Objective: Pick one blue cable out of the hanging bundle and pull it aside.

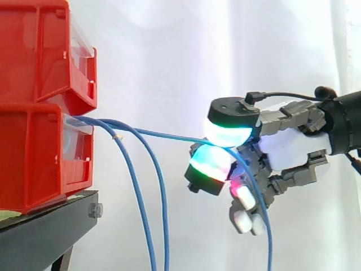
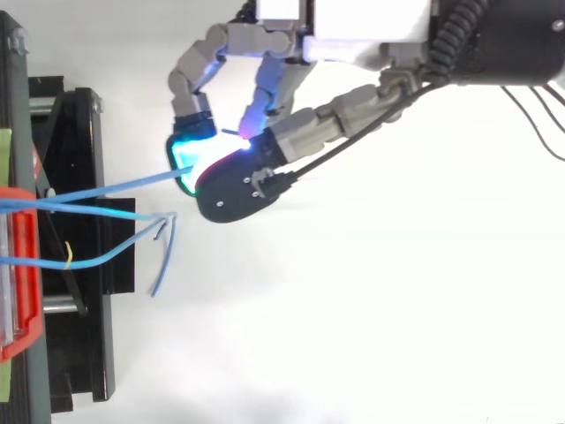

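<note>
Several blue cables (image 1: pixel 141 192) come out from between the stacked red bins (image 1: pixel 39 107) and hang down in front of the black stand (image 1: pixel 45 231). One blue cable (image 1: pixel 163 134) runs taut and nearly level to the right, away from the bundle, and drops down in front of the hand. The hand (image 1: pixel 282 147) reaches in from the right, and two glowing green-cyan fingertips (image 1: pixel 225 132) pinch this cable between them. In the top view the same cable (image 2: pixel 124 187) stretches from the bins to the pinching fingertips (image 2: pixel 184 159) of the hand (image 2: pixel 291 132).
A white curtain hangs behind everything. The red bins (image 2: pixel 18 265) and black stand (image 2: pixel 79 265) fill the left edge. The other cables' loose ends (image 2: pixel 163 252) hang beside the stand. Free room lies right of and below the hand.
</note>
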Controlling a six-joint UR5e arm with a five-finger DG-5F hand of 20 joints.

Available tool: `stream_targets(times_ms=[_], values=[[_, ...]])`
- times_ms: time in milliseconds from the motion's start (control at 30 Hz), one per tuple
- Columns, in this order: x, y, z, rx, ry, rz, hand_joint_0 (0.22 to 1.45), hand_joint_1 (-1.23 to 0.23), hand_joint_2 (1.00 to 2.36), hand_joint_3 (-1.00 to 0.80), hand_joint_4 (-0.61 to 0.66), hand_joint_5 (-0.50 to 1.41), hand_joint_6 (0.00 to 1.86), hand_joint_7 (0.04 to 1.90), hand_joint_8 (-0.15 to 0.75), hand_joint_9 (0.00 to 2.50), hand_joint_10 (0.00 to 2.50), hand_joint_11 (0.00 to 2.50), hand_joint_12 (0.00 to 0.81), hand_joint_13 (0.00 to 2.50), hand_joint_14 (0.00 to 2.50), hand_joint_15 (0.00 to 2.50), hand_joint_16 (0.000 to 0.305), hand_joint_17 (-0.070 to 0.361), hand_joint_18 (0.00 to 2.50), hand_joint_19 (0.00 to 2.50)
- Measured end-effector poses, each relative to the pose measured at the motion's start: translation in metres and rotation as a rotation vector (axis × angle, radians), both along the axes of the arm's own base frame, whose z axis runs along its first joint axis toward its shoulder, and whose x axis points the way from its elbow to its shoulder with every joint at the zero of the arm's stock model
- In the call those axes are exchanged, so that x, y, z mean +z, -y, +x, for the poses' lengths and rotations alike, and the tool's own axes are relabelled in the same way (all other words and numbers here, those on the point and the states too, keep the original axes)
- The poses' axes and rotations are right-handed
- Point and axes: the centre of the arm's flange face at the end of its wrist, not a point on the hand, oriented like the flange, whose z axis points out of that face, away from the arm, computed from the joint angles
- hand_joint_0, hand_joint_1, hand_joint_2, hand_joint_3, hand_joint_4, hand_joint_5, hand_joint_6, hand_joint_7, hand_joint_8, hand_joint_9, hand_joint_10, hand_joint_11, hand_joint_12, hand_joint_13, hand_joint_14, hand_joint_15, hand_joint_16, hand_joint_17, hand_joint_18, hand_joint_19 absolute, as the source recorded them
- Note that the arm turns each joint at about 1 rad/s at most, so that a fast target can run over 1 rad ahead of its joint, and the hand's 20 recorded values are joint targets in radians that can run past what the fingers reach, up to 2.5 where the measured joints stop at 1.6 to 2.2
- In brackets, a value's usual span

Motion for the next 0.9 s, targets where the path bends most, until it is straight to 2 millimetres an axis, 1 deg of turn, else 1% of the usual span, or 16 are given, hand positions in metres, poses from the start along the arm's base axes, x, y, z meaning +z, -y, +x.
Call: stream_targets(times_ms=[167,367,600,700,800,900], values=[[0.007,0.002,-0.018,-0.002,-0.020,-0.014,0.59,-0.78,1.01,-0.08,-0.13,-0.03,0.88,1.13,0.293,1.15,0.01,0.38,0.311,0.97,0.02,0.40,0.051,0.115,0.92,0.42],[0.013,0.004,-0.036,-0.008,-0.024,-0.019,0.59,-0.79,1.01,-0.07,-0.13,-0.03,0.88,1.17,0.293,1.14,0.01,0.39,0.309,0.97,0.02,0.41,0.051,0.114,0.91,0.42],[0.013,0.004,-0.042,-0.014,-0.039,-0.022,0.59,-0.80,1.01,-0.06,-0.14,-0.03,0.89,1.14,0.292,1.14,0.01,0.39,0.312,0.98,0.02,0.42,0.051,0.114,0.91,0.42],[0.004,0.003,-0.046,-0.013,-0.059,-0.018,0.59,-0.80,1.01,-0.06,-0.14,-0.03,0.89,1.14,0.290,1.14,0.01,0.39,0.314,0.98,0.02,0.42,0.051,0.114,0.91,0.42],[-0.016,0.000,-0.051,-0.019,-0.071,0.000,0.59,-0.80,1.01,-0.06,-0.14,-0.03,0.89,1.14,0.293,1.14,0.01,0.38,0.312,0.98,0.02,0.42,0.051,0.114,0.91,0.42],[-0.030,-0.002,-0.053,-0.025,-0.062,0.017,0.59,-0.80,1.01,-0.06,-0.14,-0.03,0.89,1.13,0.293,1.14,0.01,0.39,0.313,0.98,0.02,0.42,0.051,0.114,0.91,0.43]])
